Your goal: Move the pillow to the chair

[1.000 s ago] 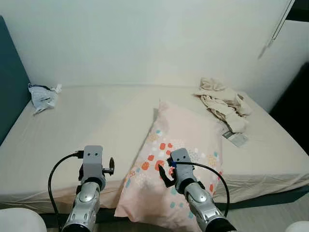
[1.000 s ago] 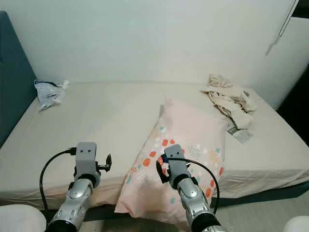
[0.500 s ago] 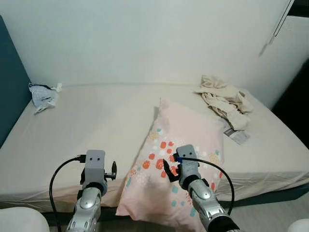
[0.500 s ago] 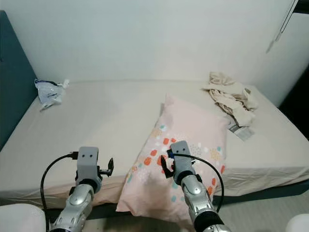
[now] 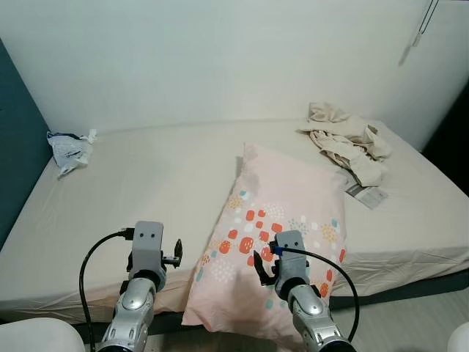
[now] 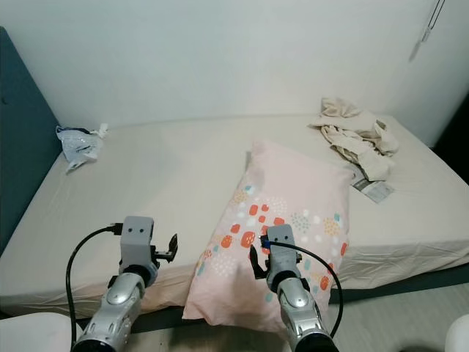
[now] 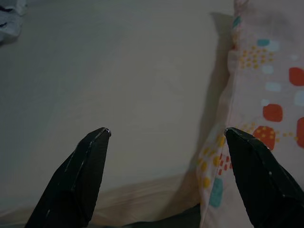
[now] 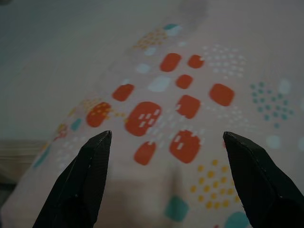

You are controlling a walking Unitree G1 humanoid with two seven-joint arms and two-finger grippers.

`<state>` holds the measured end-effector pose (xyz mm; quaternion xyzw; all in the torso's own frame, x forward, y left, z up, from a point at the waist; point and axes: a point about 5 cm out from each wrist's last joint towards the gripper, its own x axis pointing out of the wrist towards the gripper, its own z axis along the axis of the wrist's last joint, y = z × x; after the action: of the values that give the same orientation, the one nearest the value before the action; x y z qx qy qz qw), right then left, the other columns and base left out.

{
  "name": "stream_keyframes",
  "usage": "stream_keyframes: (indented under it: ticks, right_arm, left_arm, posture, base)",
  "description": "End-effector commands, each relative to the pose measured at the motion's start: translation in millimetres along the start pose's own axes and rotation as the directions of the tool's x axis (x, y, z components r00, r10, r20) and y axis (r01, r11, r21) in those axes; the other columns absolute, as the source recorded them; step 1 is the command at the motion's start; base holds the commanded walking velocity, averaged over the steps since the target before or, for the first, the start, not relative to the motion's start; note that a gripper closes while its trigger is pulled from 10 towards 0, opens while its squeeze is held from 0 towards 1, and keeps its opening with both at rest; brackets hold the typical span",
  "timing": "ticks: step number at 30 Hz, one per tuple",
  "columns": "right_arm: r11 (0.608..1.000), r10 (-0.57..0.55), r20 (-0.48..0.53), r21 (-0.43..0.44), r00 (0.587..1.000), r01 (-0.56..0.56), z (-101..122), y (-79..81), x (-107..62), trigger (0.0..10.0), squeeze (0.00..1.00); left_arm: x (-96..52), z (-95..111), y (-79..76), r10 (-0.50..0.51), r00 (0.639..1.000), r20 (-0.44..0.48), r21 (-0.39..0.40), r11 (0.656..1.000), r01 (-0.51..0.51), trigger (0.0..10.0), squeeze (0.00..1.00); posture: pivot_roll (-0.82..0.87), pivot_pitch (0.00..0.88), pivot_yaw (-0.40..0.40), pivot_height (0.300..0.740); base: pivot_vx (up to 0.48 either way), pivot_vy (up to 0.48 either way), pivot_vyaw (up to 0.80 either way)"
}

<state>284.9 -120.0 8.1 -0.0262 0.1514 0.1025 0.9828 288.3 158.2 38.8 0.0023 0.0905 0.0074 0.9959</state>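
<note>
A pink pillow with red, teal and yellow spots lies on the beige bed, its near end hanging over the front edge. My right gripper is open just above the pillow's spotted near end, with nothing between its fingers. My left gripper is open over the bare sheet, close beside the pillow's left edge. In the head views both silver arms reach forward, the left arm left of the pillow and the right arm over it.
A heap of beige clothes and a small packet lie at the bed's far right. A crumpled white and blue bag sits at the far left by the teal headboard. A white wall backs the bed.
The whole picture has shifted a little, so the camera has moved. The right arm sits lower in the picture, and both arms sit a bit further right. The pillow lies where it was.
</note>
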Motion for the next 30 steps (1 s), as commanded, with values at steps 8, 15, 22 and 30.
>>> stream_keyframes:
  ticks: [8, 15, 22, 30]
  right_arm:
    - [1.0, 0.016, -0.061, -0.008, 0.998, -0.016, -6.9, 4.1, 0.7, 10.0, 0.0]
    - [0.999, -0.024, -0.237, -0.041, 0.971, 0.015, -35.9, -6.3, -9.1, 10.0, 0.0]
    - [0.987, -0.163, -0.286, -0.041, 0.944, 0.158, -30.2, -21.7, -3.8, 10.0, 0.0]
    - [0.917, -0.398, -0.379, -0.196, 0.835, 0.348, -38.9, -54.6, -14.9, 10.0, 0.0]
  left_arm:
    - [0.1, -2.3, 4.1, -0.008, 1.0, -0.028, 0.006, 1.0, 0.008, 10.0, 0.0]
    - [-6.6, -27.5, 1.3, -0.081, 0.982, -0.171, 0.087, 0.991, 0.097, 10.0, 0.0]
    - [-12.1, -25.3, -21.5, -0.31, 0.941, -0.135, 0.03, 0.948, 0.316, 10.0, 0.0]
    - [-23.4, -26.5, -41.9, -0.524, 0.845, -0.11, -0.032, 0.851, 0.524, 10.0, 0.0]
  posture:
    - [-0.05, 0.056, -0.004, 0.689]
    - [-0.04, 0.065, -0.036, 0.689]
    - [-0.06, 0.061, -0.032, 0.689]
    - [-0.08, 0.059, -0.023, 0.689]
  base:
    - [0.0, 0.0, 0.0]
    - [0.0, 0.0, 0.0]
    - [0.0, 0.0, 0.0]
    - [0.0, 0.0, 0.0]
